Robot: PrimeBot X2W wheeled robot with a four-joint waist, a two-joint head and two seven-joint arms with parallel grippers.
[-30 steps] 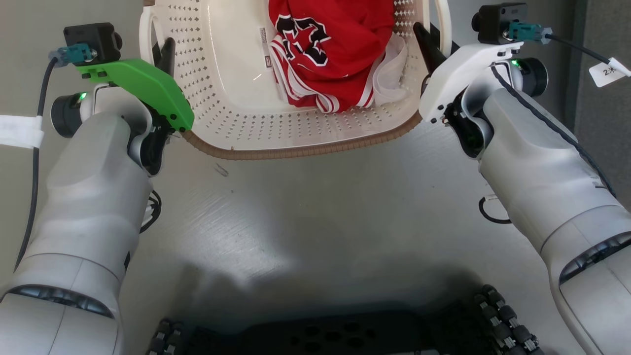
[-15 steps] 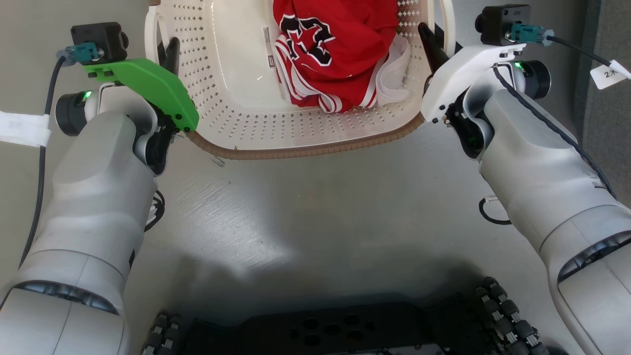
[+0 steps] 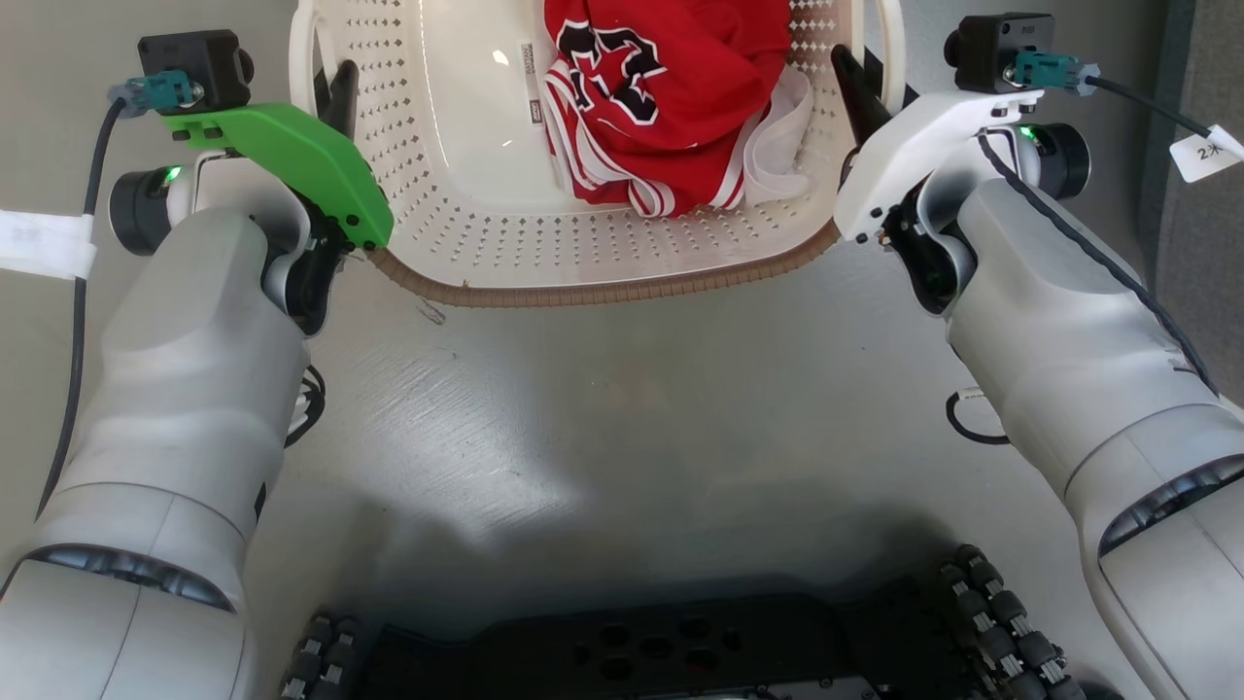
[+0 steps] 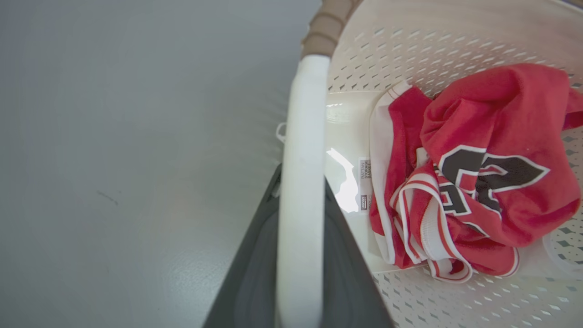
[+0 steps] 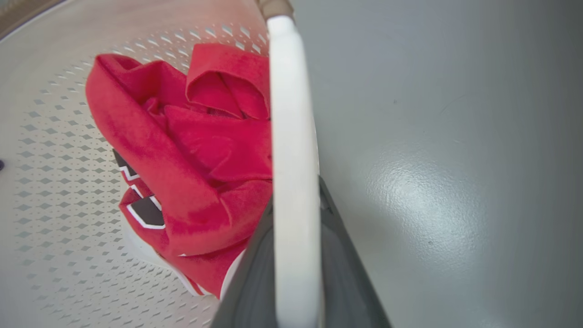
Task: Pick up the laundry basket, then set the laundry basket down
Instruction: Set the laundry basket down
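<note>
One red jersey (image 3: 671, 97) in laundry basket (image 3: 583, 255); L claw (image 3: 327, 89), R claw (image 3: 861, 80) grip handles (image 4: 303, 136).

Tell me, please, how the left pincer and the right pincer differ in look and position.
The left pincer wears a green cover; the right pincer a white cover. The left pincer clamps the laundry basket's left handle, the right pincer its right handle. The red shirt lies nearer the right pincer than the left pincer. Both are shut, dark fingers straddling a white handle.

Inside laundry basket (image 3: 603, 264), garment (image 3: 666, 107) lies toward right wall; left gripper (image 3: 328, 92) straddles left handle (image 3: 299, 49), right gripper (image 3: 863, 78) the right handle (image 3: 896, 49).
</note>
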